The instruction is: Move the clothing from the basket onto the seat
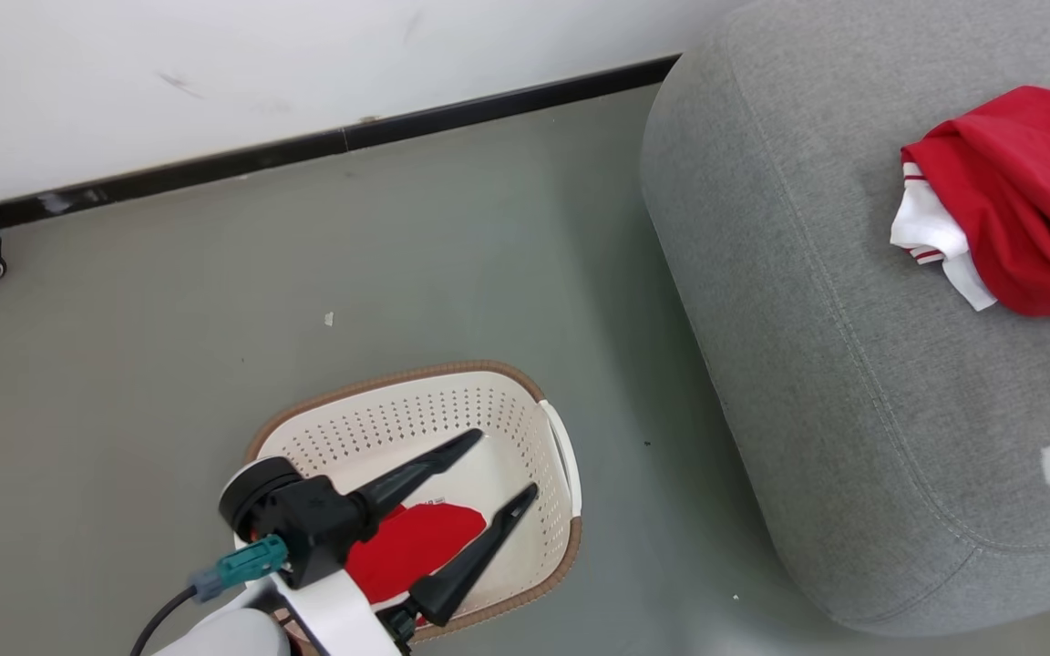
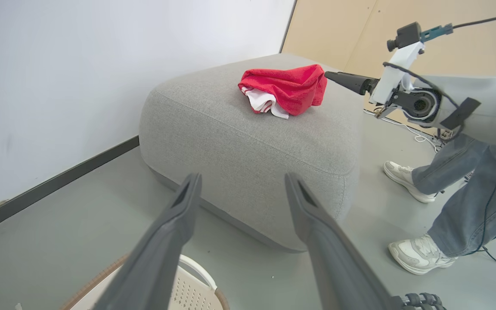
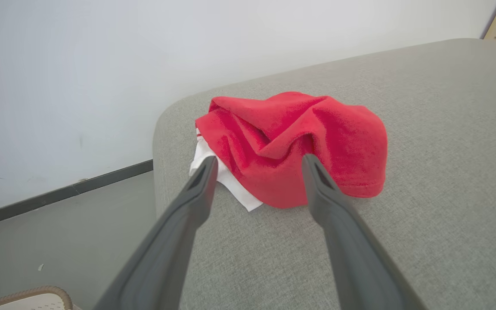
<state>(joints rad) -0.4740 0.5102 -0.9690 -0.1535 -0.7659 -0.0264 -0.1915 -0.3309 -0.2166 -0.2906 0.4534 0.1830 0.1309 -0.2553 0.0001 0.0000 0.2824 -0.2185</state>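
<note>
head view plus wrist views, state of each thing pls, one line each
garment on seat, crumpled heap, not gripped, white trim showing
garment in basket, lying on the bottom, not gripped
basket, upright, one garment inside
seat, holds one garment
left gripper, open, empty, above the basket
right gripper, open, empty, pointing at the garment on seat

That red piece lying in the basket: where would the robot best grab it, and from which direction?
Probably from straight above, since the basket walls close off every side. The red garment lies flat on the bottom, with no raised fold showing, so pinching its exposed middle to gather some cloth looks best. The open left gripper hangs over it.
</note>
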